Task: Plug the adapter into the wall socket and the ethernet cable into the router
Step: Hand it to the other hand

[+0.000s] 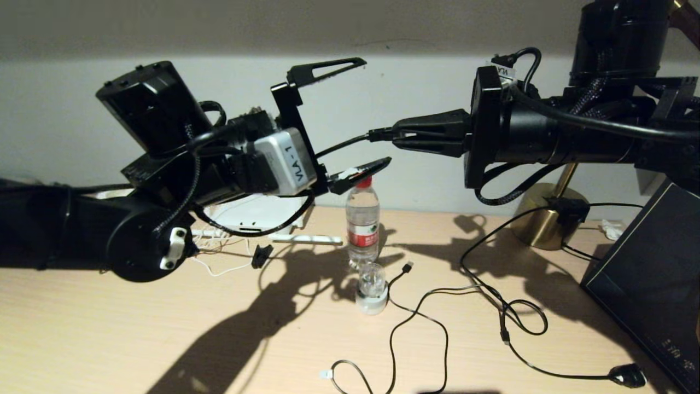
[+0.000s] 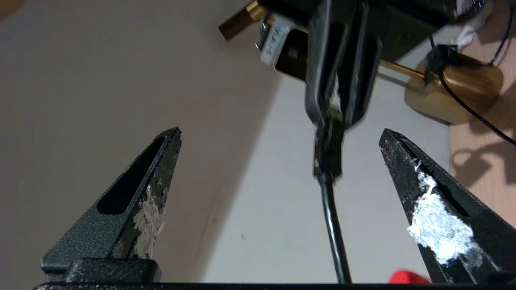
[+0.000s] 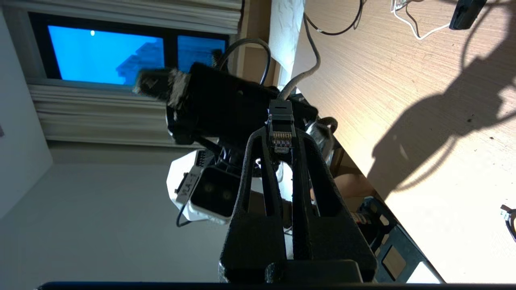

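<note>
My right gripper point(image 1: 395, 134) is raised above the desk and shut on the ethernet cable's connector point(image 3: 281, 121), whose gold contacts show between the fingertips. The black ethernet cable point(image 1: 344, 145) runs from it toward my left arm. My left gripper point(image 1: 377, 109) is open and faces the right one, and the cable point(image 2: 332, 225) passes between its two fingers without touching them. The white router point(image 1: 257, 213) lies at the back of the desk, mostly hidden by my left arm. The adapter point(image 1: 262, 255) lies in front of the router with its thin white cord. The wall socket is out of view.
A water bottle point(image 1: 362, 219) with a red cap stands mid-desk, with a clear-domed gadget point(image 1: 372, 287) in front of it. A thin black USB cable point(image 1: 415, 317) and a lamp cord with plug point(image 1: 626, 375) loop across the desk. A brass lamp base point(image 1: 547, 219) and a dark box point(image 1: 651, 273) stand at right.
</note>
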{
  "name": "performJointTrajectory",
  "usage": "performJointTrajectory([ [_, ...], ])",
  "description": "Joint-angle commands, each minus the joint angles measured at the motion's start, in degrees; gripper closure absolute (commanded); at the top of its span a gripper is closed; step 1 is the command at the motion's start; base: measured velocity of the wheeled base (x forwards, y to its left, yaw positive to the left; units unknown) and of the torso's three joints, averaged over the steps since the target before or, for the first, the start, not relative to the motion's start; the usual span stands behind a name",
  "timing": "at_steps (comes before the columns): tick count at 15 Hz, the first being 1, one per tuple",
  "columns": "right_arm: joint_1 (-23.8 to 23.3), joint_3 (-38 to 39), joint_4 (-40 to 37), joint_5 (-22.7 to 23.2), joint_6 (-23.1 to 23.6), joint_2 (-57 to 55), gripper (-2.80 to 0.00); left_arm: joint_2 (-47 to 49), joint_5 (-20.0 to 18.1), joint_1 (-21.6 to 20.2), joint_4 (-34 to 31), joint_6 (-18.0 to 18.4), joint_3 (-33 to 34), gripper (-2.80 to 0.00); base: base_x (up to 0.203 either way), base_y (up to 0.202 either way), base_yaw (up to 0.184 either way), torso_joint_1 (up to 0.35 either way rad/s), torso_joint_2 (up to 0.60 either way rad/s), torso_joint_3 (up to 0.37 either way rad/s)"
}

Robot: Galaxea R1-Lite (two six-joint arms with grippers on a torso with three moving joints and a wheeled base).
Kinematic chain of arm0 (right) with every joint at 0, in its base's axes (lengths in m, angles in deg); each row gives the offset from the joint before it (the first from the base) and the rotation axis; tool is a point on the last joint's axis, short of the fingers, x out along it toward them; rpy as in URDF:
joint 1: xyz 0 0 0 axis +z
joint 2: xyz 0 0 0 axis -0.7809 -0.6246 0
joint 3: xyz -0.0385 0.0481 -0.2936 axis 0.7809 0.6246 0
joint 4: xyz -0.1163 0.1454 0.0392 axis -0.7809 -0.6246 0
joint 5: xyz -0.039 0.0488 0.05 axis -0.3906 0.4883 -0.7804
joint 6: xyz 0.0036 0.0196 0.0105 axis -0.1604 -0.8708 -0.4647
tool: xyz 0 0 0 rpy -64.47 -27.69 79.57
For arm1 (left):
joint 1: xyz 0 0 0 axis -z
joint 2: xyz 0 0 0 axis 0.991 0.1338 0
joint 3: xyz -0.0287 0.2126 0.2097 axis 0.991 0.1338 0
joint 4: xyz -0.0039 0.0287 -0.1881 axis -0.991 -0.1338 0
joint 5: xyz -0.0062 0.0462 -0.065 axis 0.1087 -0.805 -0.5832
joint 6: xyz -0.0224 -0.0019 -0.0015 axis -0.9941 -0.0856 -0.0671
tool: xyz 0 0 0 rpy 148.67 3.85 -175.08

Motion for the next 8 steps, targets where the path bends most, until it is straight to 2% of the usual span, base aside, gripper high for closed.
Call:
performJointTrajectory([
  [1, 0.04, 0.05, 0.09, 0.24, -0.49, 0.05, 0.0, 0.19, -0.28, 0.35, 0.67, 0.37, -0.02, -2.8, 0.0, 0.0, 0.0, 0.0, 0.0, 0.0],
  [8, -0.05, 0.05, 0.18, 0.24, -0.76, 0.23, 0.0, 0.57, -0.19, 0.35, 0.73, 0.22, 0.33, -2.8, 0.0, 0.0, 0.0, 0.0, 0.0, 0.0],
])
